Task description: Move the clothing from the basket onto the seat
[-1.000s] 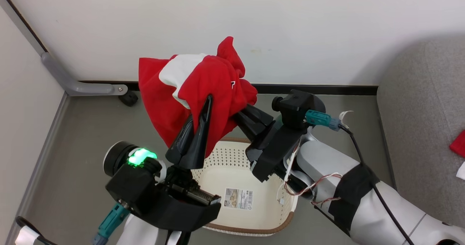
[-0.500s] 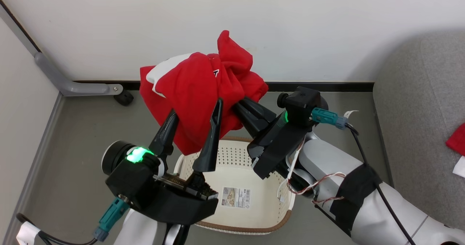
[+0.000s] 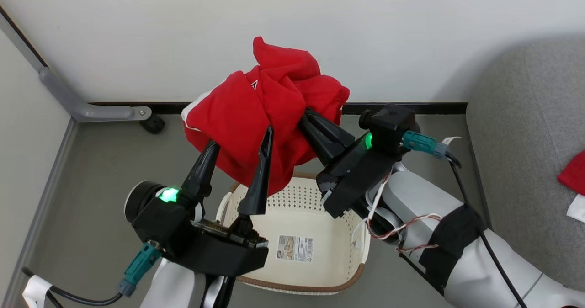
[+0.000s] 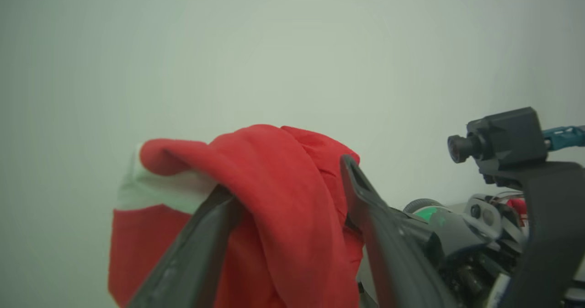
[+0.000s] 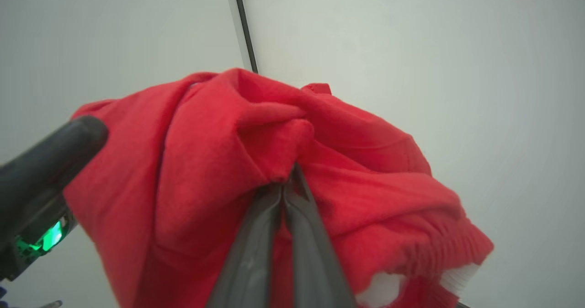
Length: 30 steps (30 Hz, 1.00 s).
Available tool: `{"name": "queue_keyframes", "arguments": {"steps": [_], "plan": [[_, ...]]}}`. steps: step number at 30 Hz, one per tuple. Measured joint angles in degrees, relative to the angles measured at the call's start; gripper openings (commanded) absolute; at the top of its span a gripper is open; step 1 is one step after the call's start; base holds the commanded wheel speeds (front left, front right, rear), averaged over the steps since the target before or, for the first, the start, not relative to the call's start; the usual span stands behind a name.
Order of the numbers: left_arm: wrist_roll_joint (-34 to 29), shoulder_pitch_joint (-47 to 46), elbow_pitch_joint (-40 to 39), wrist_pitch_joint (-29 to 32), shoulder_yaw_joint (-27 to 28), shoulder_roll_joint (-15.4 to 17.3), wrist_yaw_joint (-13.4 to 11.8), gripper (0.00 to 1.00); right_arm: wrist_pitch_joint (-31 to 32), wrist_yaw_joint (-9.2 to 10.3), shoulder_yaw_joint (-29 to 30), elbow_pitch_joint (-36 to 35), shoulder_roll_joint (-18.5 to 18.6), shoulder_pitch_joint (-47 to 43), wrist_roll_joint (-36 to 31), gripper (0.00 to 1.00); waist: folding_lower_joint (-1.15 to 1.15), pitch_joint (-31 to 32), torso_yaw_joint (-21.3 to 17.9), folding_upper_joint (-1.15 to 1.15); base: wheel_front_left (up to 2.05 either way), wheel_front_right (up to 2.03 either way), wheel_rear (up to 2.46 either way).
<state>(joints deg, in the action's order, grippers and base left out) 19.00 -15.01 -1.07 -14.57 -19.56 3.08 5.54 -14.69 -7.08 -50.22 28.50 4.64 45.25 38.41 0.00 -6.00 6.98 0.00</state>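
Note:
The red clothing (image 3: 269, 111) hangs bunched in the air above the basket (image 3: 349, 235), a cream perforated tub with a brown rim and a label on its bare bottom. My right gripper (image 3: 307, 116) is shut on a fold of the clothing (image 5: 274, 134), its fingertips (image 5: 289, 180) pinched together. My left gripper (image 3: 240, 142) stands open just below and left, and the cloth (image 4: 274, 184) droops between its spread fingers (image 4: 365, 203). The grey seat (image 3: 525, 130) lies at the right, with another red garment (image 3: 572, 175) on it at the frame edge.
A white wall with a dark baseboard stands close behind the raised cloth. A grey metal bracket (image 3: 91, 109) with a black caster (image 3: 153, 124) sits in the left corner. Grey floor surrounds the basket. A white scrap (image 3: 577, 207) lies on the seat.
My left gripper has gone from shut on the red cloth to open, letting it go. The right gripper still holds the bundle and has carried it slightly up and right.

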Motion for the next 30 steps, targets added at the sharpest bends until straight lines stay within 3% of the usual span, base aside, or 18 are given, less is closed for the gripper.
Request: {"name": "queue_keyframes", "arguments": {"steps": [30], "plan": [[-1.27, 0.52, 12.93, 0.01, 5.03, 0.57, -1.09, 1.00, 0.00, 0.00, 3.63, -2.24, -0.11, -1.71, -2.76, 0.00, 0.00, 1.84, -2.53, 0.00, 0.00, 0.00, 0.00]]}}
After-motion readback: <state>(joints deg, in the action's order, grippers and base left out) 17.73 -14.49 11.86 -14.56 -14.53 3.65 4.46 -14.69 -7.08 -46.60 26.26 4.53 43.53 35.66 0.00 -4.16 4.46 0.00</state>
